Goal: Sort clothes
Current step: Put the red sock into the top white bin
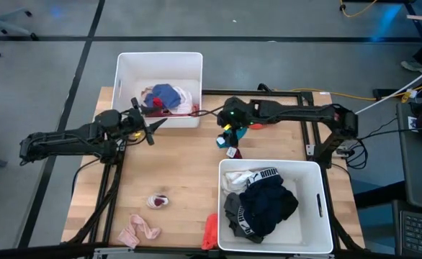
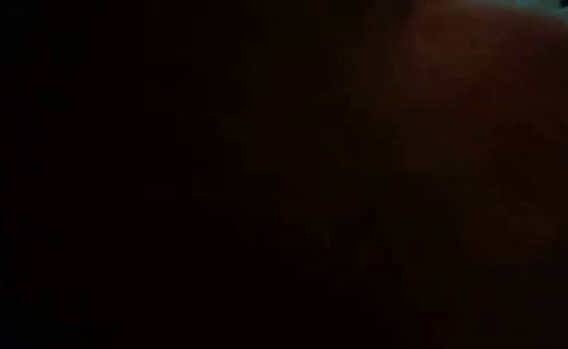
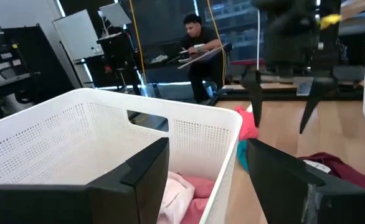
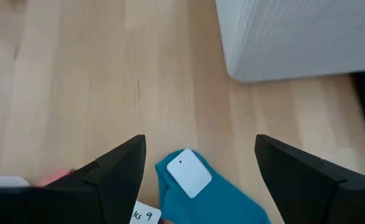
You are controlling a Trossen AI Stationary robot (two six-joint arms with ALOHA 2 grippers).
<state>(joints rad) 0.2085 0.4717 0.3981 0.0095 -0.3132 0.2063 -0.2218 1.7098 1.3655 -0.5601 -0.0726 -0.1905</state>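
From above, the left hand (image 1: 147, 124) hangs at the near corner of the far white bin (image 1: 127, 79), its fingers apart and empty. That bin holds blue, white and pink clothes (image 1: 166, 97). The right hand (image 1: 229, 138) points down at mid-desk, fingers spread wide, right over a teal garment (image 1: 222, 140) with a white tag lying on the wooden desk (image 1: 182, 169). The near white bin (image 1: 319, 216) holds black, grey and white clothes (image 1: 265, 205), one lettered PUMA. On the desk's near left lie a small pink-and-white sock (image 1: 157, 201), a pale pink garment (image 1: 139, 231) and a red piece (image 1: 209, 231).

The low view is dark; nothing can be made out.

The left wrist view looks past its spread fingers (image 3: 145, 171) at the perforated bin wall (image 3: 108, 134), pink cloth (image 3: 185, 190) inside, a maroon garment (image 3: 335, 168) on the desk, and a seated person (image 3: 198, 46) beyond.

The right wrist view shows open fingers (image 4: 117, 171) either side of the teal garment (image 4: 213, 202) and its tag (image 4: 189, 173), not touching it.
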